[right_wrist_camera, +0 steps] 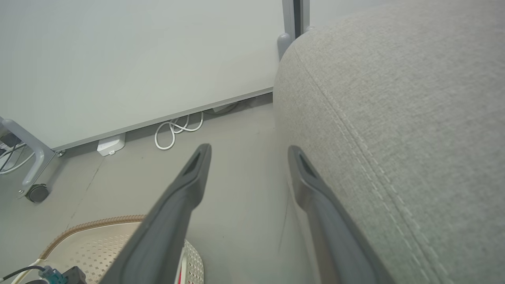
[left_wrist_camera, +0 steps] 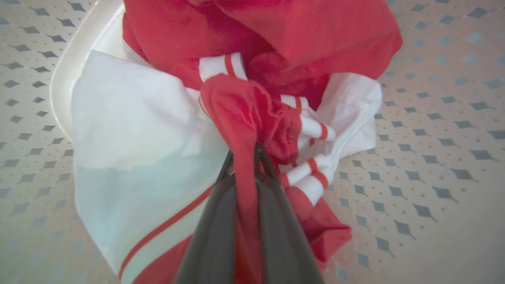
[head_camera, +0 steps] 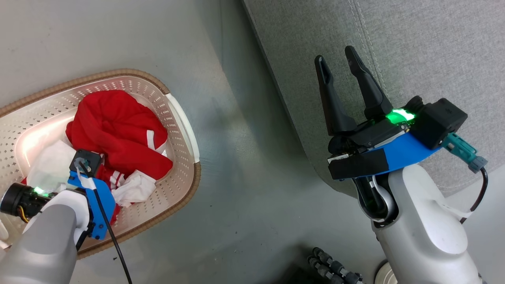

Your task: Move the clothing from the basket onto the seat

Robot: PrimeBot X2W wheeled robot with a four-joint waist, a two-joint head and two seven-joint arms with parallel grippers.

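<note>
The red clothing (head_camera: 118, 122) with white trim lies bunched in the cream basket (head_camera: 181, 118), whose brown rim stands on the floor at the left. My left arm reaches down into the basket. In the left wrist view my left gripper (left_wrist_camera: 244, 156) is shut on a fold of the red clothing (left_wrist_camera: 276, 39), with the perforated basket wall (left_wrist_camera: 434, 118) around it. My right gripper (head_camera: 336, 55) is open and holds nothing, hovering over the edge of the grey seat (head_camera: 394, 39). Its open fingers, gripper (right_wrist_camera: 248, 149), point along the seat (right_wrist_camera: 394, 118) side, with the basket rim (right_wrist_camera: 98, 232) below.
Grey floor (head_camera: 244, 157) separates basket and seat. A pale wall panel stands beyond, with coiled white cables (right_wrist_camera: 177, 128) and a white adapter (right_wrist_camera: 111, 144) at its foot. A caster wheel (right_wrist_camera: 37, 193) sits at the left. Part of the robot's dark base (head_camera: 331, 268) shows low down.
</note>
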